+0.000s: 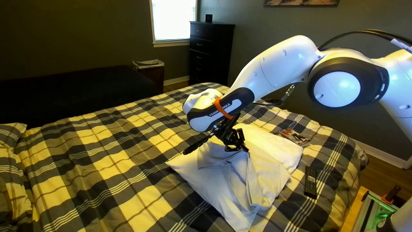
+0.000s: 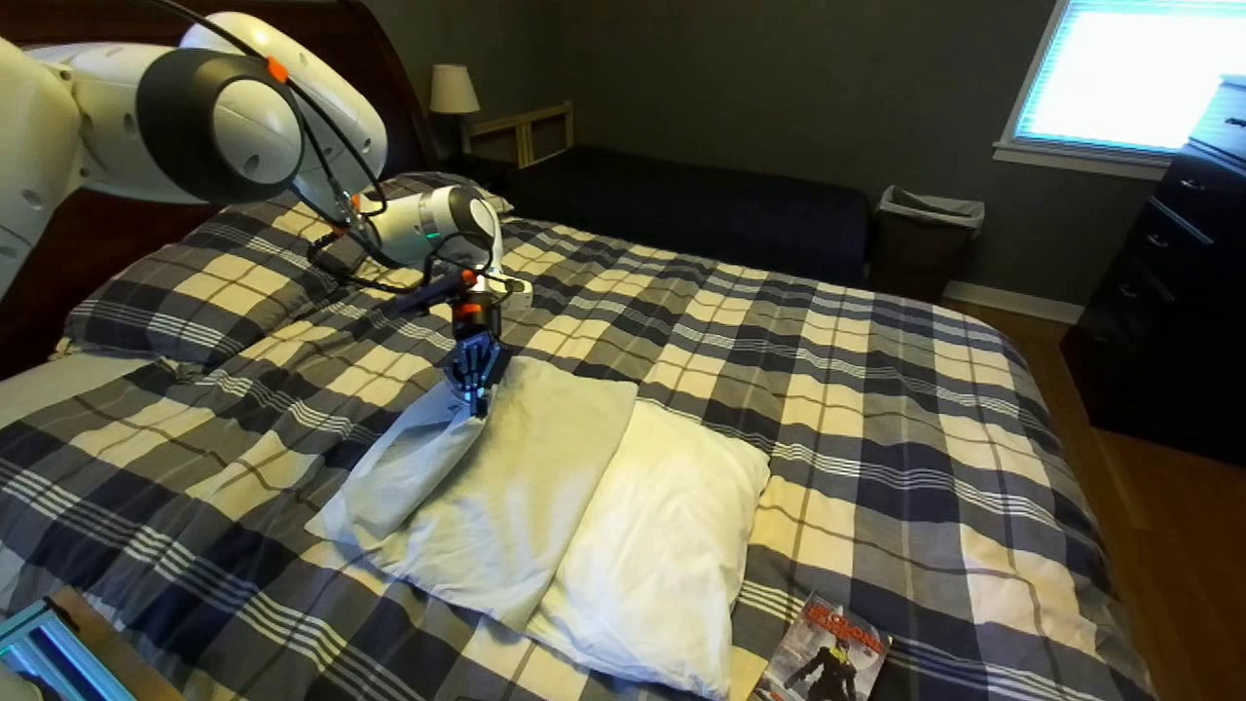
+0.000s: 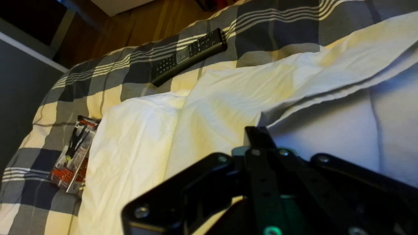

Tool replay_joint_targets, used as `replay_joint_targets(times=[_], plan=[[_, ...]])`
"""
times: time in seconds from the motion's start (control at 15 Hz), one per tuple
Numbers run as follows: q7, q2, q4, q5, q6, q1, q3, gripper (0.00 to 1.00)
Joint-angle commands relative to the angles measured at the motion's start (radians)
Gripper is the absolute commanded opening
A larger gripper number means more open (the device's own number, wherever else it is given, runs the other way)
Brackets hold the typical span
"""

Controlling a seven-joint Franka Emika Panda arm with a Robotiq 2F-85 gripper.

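A white pillow [image 2: 662, 545] lies on the plaid bedspread, with a pale grey-white pillowcase [image 2: 545, 448] covering part of it. In the wrist view my black gripper [image 3: 260, 129] is shut, its fingertips pinching the edge of the pillowcase [image 3: 215, 124]. From the fingertips the pinched cloth rises into a raised fold that runs to the upper right. Both exterior views show my gripper [image 1: 238, 149] just above the pillow, with the gathered cloth [image 1: 222, 158] at its tips. How much fabric sits between the fingers is hidden.
A black remote [image 1: 311, 182] lies beside the pillow on the bedspread [image 1: 112, 167]. Near the pillow's far end is a disc case [image 2: 827, 652]. Plaid bed pillows [image 2: 204, 282] rest by the headboard. A dark dresser [image 1: 210, 51] and a bin [image 1: 149, 71] stand beyond the bed.
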Motion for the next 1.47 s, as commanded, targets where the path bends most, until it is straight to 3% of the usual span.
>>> replay_joint_targets(times=[0.0,0.47,0.53,0.93,1.4], plan=[[0.031,-0.045,-0.063,0.006,0.031,-0.039,-0.011,0.00],[0.068,-0.075,-0.097,0.008,0.030,-0.107,-0.055,0.00],[0.051,-0.036,-0.037,-0.003,-0.004,-0.092,-0.046,0.00],[0.050,-0.038,-0.036,-0.002,-0.004,-0.093,-0.044,0.00],[0.083,-0.054,-0.052,0.025,0.009,-0.177,-0.095,0.00]])
